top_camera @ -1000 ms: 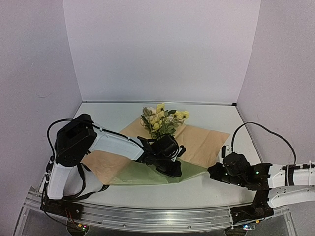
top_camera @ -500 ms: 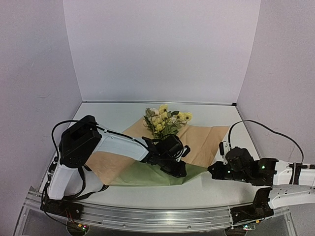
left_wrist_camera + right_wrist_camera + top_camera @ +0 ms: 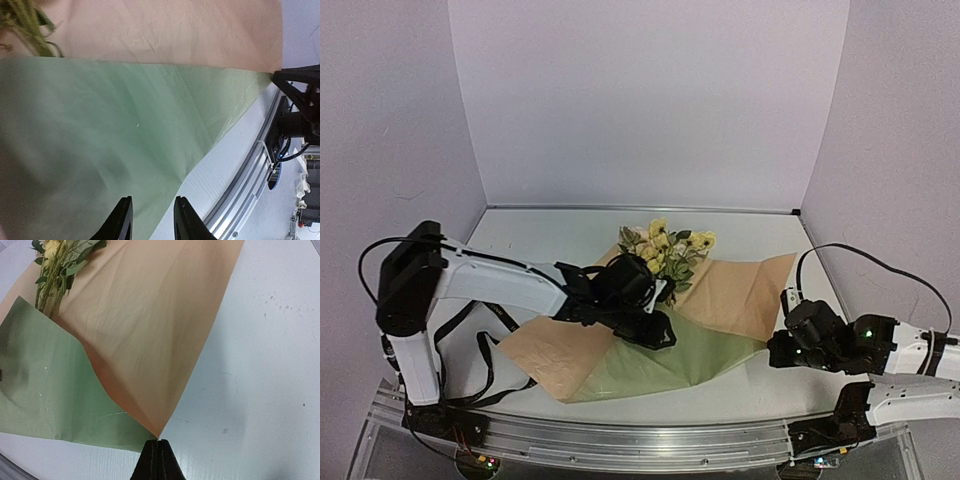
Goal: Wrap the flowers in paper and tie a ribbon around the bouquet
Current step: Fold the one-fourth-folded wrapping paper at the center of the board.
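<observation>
Leftmost, the left arm (image 3: 490,280) reaches from its base toward the table's (image 3: 545,235) middle, and the left gripper (image 3: 658,335) hangs low over the folded green flap of the paper (image 3: 695,355). In its wrist view the fingers (image 3: 121,220) stand a little apart with nothing between them, just over the flap's near edge, with table beyond. The paper lies spread across the middle, tan face up at the back and sides, olive face showing where the near part is turned over. The flowers (image 3: 665,245) lie on the paper's far part, blooms toward the back wall and stems running under the left gripper. At the right, the right gripper (image 3: 777,350) is pressed together on the paper's near right corner, the tan tip (image 3: 158,432) running into its fingertips (image 3: 152,460); that side of the sheet is raised off the table.
</observation>
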Tool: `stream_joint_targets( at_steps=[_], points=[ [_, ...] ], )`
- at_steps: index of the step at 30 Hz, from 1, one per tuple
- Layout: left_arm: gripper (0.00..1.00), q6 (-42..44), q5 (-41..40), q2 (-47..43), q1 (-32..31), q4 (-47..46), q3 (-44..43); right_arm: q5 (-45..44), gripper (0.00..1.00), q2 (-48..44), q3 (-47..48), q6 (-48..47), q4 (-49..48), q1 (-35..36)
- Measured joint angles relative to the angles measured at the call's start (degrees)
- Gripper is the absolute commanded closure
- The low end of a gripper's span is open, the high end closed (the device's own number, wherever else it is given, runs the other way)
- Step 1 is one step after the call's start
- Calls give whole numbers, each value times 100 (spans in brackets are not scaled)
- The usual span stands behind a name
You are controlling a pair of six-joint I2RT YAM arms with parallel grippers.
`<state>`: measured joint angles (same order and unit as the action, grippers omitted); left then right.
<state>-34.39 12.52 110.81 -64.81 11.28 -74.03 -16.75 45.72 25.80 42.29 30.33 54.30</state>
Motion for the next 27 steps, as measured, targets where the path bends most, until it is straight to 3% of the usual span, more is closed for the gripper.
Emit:
stream_joint_targets(
  at_steps=[5, 11, 20, 27],
  points=[
    [81, -267, -17, -1215, 45, -48, 1270, -294, 100, -38, 97, -95, 428, 0],
    [82, -360, 377, -1631, -21, -20, 2350, -514, 100, -76, 165, -182, 739, 0],
    [85, -283, 461, -1193, -41, 73, 2082, -409, 100, -40, 376, -410, 874, 0],
    [87, -288, 255, -711, 194, 93, 1895, 176, 100, 71, 562, -708, 769, 0]
  ],
)
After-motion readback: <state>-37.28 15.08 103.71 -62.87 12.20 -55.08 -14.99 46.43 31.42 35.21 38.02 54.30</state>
